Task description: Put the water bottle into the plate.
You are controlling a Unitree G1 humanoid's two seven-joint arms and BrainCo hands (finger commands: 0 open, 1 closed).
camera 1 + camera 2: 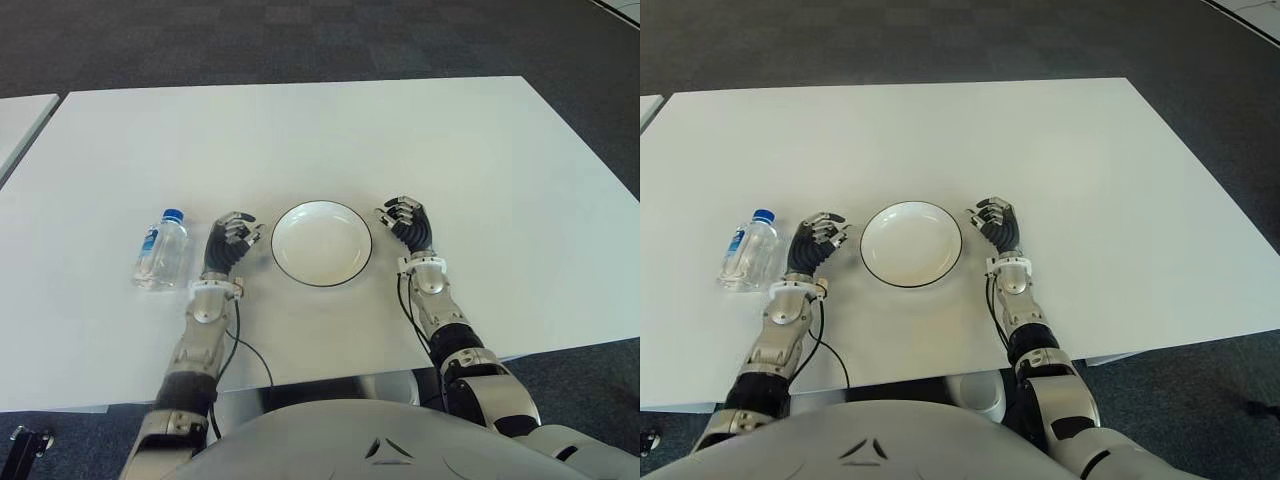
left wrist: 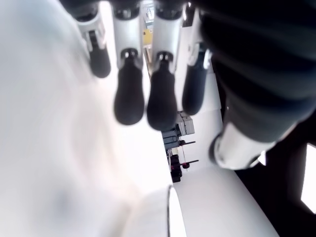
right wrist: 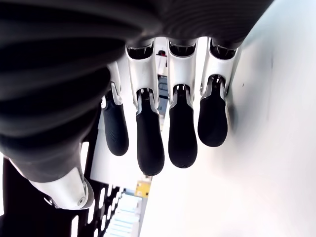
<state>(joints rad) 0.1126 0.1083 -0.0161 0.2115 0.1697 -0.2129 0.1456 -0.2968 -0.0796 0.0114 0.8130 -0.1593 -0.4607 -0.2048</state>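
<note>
With the water bottle lying untouched at centre-left of the white table, the empty, loosely curled left hand beside it must reach left to grasp it, then carry it to the plate; the right hand shows empty right of the plate.

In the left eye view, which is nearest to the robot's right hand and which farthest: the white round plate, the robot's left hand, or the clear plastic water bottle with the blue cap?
From the right hand:
1. White round plate with dark rim, just to its left, in the middle.
2. Left hand, beyond the plate's left side.
3. Clear plastic water bottle with blue cap, lying farthest left on the white table.
</note>
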